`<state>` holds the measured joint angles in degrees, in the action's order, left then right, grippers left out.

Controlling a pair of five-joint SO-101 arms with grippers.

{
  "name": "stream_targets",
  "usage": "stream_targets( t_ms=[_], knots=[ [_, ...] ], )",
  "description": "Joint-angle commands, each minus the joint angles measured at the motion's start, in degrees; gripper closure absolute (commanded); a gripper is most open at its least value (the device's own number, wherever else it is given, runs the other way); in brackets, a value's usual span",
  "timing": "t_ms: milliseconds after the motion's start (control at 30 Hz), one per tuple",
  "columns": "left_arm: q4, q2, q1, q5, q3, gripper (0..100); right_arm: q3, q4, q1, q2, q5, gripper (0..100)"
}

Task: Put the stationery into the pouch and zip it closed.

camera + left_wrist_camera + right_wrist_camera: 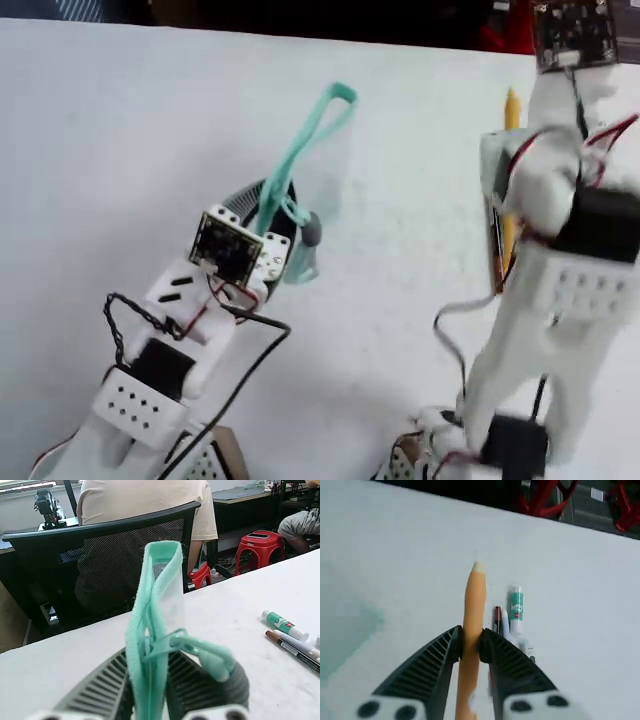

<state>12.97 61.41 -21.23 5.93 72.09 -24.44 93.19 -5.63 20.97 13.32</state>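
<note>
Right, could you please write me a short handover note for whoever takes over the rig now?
Left gripper: shut on the pouch at its zip edge, holding it upright.
Right gripper: shut on the orange pencil, apart from the pouch.
On the table: green-and-white marker, pens beside it.
Done: nothing visibly in the pouch.
To do: load all stationery, zip closed.

This looks like a robotics lab or shared workroom. There is a plain white table [235,610] with a black mesh-backed office chair [100,545] just behind it. Red plastic stools [260,542] stand on the floor, and dark hardware [46,502] sits on a far desk.
</note>
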Motion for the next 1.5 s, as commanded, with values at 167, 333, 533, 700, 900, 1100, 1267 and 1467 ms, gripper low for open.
stream_targets(
  t_ms=[167, 333, 533, 700, 900, 1100, 1267, 1467],
  knots=[
    [0.7, -1.19, 0.4, 0.7, 2.29, 98, 11.6, -21.05, 16.4, 16.66, -13.19, 98.1],
    [0.62, -1.19, 0.31, 0.7, 2.29, 98, 16.44, -36.35, 25.01, 19.03, -13.1, 98.1],
    [0.62, -1.19, 0.31, 0.7, 2.29, 98, 26.11, -58.77, 28.18, 15.34, -12.92, 98.1],
    [0.44, -1.19, 0.4, 0.7, 2.29, 98, 26.64, -65.89, 28.26, 9.45, -13.19, 98.1],
    [0.35, -1.19, 0.4, 0.7, 2.29, 98, 24.44, -71.96, 27.82, 7.08, -13.1, 98.1],
    [0.35, -1.19, 0.48, 0.79, 2.29, 98, 26.99, -73.45, 25.89, 1.89, -13.36, 98.1],
    [0.35, -1.19, 0.48, 0.79, 2.29, 98, 30.68, -74.33, 24.4, 1.45, -13.1, 98.1],
    [0.35, -1.19, 0.48, 0.79, 2.29, 98, 36.04, -70.9, 24.4, 4.97, -13.01, 98.1]
  ],
)
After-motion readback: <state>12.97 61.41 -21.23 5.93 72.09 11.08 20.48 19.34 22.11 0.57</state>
